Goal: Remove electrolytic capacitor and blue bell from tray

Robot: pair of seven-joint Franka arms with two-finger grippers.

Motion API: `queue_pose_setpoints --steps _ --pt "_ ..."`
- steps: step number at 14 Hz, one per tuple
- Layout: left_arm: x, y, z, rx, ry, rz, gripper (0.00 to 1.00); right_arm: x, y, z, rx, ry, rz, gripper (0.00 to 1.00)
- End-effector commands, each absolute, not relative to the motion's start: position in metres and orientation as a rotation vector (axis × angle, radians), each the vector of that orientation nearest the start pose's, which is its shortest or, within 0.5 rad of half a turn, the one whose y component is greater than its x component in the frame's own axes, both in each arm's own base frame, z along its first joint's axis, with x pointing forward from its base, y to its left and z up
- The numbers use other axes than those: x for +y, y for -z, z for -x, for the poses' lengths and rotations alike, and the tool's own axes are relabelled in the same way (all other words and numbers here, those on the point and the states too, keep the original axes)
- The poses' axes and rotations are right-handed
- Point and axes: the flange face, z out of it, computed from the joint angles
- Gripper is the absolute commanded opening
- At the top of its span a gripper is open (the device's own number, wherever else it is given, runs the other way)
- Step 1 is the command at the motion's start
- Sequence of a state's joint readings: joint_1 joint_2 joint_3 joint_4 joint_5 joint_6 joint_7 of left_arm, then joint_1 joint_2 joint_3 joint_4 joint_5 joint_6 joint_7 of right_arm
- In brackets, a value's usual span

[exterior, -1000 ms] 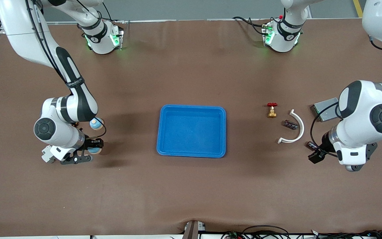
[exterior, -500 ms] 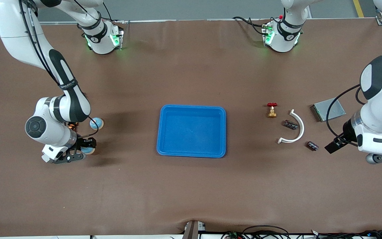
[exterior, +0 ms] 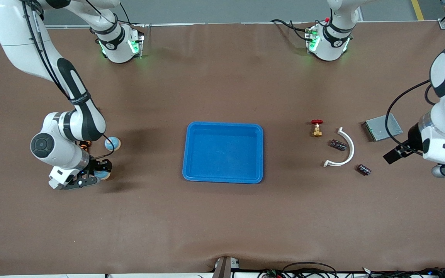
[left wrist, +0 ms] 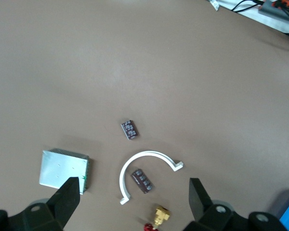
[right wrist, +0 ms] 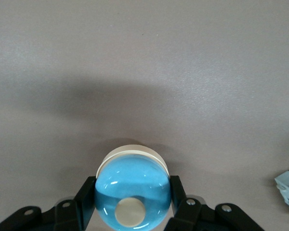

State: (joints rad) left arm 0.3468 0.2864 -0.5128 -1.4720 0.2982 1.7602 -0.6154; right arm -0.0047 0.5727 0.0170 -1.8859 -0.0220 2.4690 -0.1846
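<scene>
My right gripper (exterior: pixel 99 173) is shut on a blue bell (exterior: pixel 102 175) with a cream button, low over the table toward the right arm's end. In the right wrist view the bell (right wrist: pixel 131 178) fills the gap between both fingers (right wrist: pixel 85 195). A small dark capacitor (exterior: pixel 364 169) lies on the table beside a white arc (exterior: pixel 345 150). My left gripper (exterior: pixel 394 154) hangs open and empty, up over the table toward the left arm's end, beside the capacitor. The left wrist view shows the capacitor (left wrist: pixel 130 129) well below, apart from the open left gripper (left wrist: pixel 135 183).
A blue tray (exterior: pixel 223 178) sits mid-table. A second blue bell (exterior: pixel 112 143) and an orange piece (exterior: pixel 84 145) lie by the right arm. Inside the white arc lies another dark part (exterior: pixel 338 145), with a red-handled brass valve (exterior: pixel 316 128) and a grey box (exterior: pixel 383 127) close by.
The left arm has swung away from over the capacitor toward its end of the table, still open. The right gripper shifted slightly toward its end with the bell held.
</scene>
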Motion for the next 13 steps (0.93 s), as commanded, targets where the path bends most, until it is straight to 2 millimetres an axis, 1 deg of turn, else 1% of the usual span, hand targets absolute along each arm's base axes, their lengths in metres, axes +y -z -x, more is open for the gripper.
queue_pose_setpoints --steps 1,3,4,5,7,9,10,12,13 --pt "-0.024 -0.567 -0.629 -0.551 0.17 2.95 1.0 0.005 -0.2 -0.632 -0.345 0.033 3.116 0.0" --pt "-0.024 -0.58 -0.625 -0.494 0.188 2.955 1.0 0.005 -0.197 -0.632 -0.345 0.031 3.115 0.0" --pt "-0.025 -0.591 -0.619 -0.463 0.189 2.948 1.0 0.004 -0.196 -0.632 -0.343 0.031 3.116 0.0" --pt "-0.025 -0.597 -0.616 -0.459 0.199 2.945 1.0 0.004 -0.194 -0.632 -0.343 0.026 3.115 0.0" --pt "-0.028 -0.599 -0.615 -0.435 0.197 2.947 1.0 0.004 -0.188 -0.632 -0.343 0.038 3.115 0.0" --pt "-0.031 -0.604 -0.611 -0.409 0.188 2.946 1.0 -0.001 -0.185 -0.632 -0.335 0.041 3.116 0.0" --pt "-0.032 -0.615 -0.603 -0.395 0.205 2.937 1.0 -0.003 -0.186 -0.632 -0.331 0.043 3.117 0.0" --pt "-0.036 -0.631 -0.594 -0.303 0.225 2.947 1.0 -0.003 -0.184 -0.632 -0.331 0.038 3.116 0.0" --pt "-0.028 -0.633 -0.59 -0.282 0.196 2.974 1.0 -0.003 -0.184 -0.632 -0.331 0.041 3.117 0.0"
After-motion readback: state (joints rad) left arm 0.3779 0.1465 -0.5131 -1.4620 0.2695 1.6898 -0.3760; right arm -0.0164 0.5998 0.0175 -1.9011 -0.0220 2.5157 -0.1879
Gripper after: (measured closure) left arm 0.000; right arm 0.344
